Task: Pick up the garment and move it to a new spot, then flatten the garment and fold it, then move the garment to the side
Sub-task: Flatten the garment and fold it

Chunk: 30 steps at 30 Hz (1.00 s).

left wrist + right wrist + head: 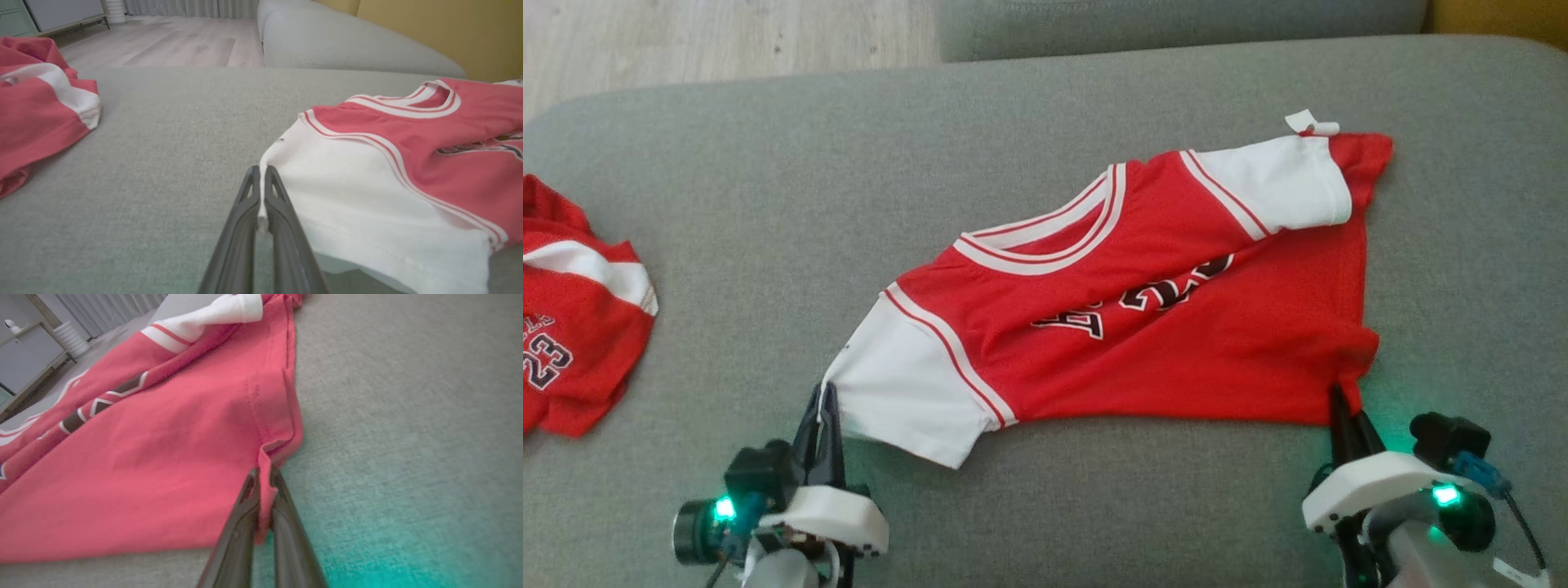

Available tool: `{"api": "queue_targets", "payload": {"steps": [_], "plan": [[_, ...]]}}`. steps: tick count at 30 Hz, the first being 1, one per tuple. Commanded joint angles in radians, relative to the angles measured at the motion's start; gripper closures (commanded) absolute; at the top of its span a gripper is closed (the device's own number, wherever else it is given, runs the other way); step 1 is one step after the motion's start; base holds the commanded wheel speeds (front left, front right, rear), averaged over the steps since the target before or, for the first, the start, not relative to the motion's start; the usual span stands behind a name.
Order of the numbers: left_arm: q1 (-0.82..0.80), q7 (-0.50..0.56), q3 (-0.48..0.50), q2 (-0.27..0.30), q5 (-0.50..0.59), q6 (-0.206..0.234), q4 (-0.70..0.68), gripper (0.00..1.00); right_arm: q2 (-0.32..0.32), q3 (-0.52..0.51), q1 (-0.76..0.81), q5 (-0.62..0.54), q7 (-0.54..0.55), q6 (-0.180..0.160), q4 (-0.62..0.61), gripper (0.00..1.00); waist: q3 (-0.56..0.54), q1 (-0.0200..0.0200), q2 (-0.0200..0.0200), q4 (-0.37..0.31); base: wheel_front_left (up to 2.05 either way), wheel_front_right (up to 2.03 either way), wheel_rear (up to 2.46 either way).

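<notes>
Garment (1176, 359) txt creased, unreadable; 2nd jersey (584, 327) reads 23

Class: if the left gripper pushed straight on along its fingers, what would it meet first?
The left gripper pinches the white sleeve at its hem; beyond that, probably only bare grey cushion, though depth is unclear.

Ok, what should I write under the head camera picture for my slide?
The left tool pinches a white sleeve of the jersey, the right tool its hem corner, on a grey couch.
</notes>
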Motion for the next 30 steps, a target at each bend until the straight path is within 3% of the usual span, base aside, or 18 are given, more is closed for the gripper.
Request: {"api": "queue_targets", "payload": {"steps": [1, 9, 17, 24, 30], "plan": [[-0.027, -0.005, 0.039, 0.008, -0.011, -0.002, -0.047, 1.0, 0.008, 0.044, -0.004, 0.014, 0.009, -0.001, -0.023, 1.0, -0.016, -0.0001, 0.0, 0.003, 0.0, 0.0, 0.0], [-0.102, -0.005, 0.09, 0.008, -0.013, -0.032, -0.224, 1.0, -0.014, 0.105, -0.044, 0.149, 0.009, -0.001, -0.281, 1.0, -0.101, -0.0001, 0.0, 0.01, 0.0, 0.0, 0.0], [-0.356, -0.005, 0.136, 0.077, 0.0, -0.088, -0.361, 1.0, -0.145, 0.133, -0.259, 0.348, 0.02, -0.001, -0.503, 1.0, -0.184, -0.0001, 0.0, 0.025, 0.0, 0.0, 0.0], [-0.584, 0.033, 0.054, 0.165, 0.006, -0.107, -0.328, 1.0, -0.217, 0.111, -0.46, 0.435, 0.137, -0.001, -0.577, 1.0, -0.193, -0.0001, 0.0, 0.046, 0.0, 0.0, 0.0], [-0.666, 0.09, 0.007, 0.183, -0.005, -0.109, -0.256, 1.0, -0.2, 0.123, -0.565, 0.399, 0.201, -0.001, -0.509, 1.0, -0.119, -0.0001, 0.0, 0.052, 0.0, 0.0, 0.0]]}}
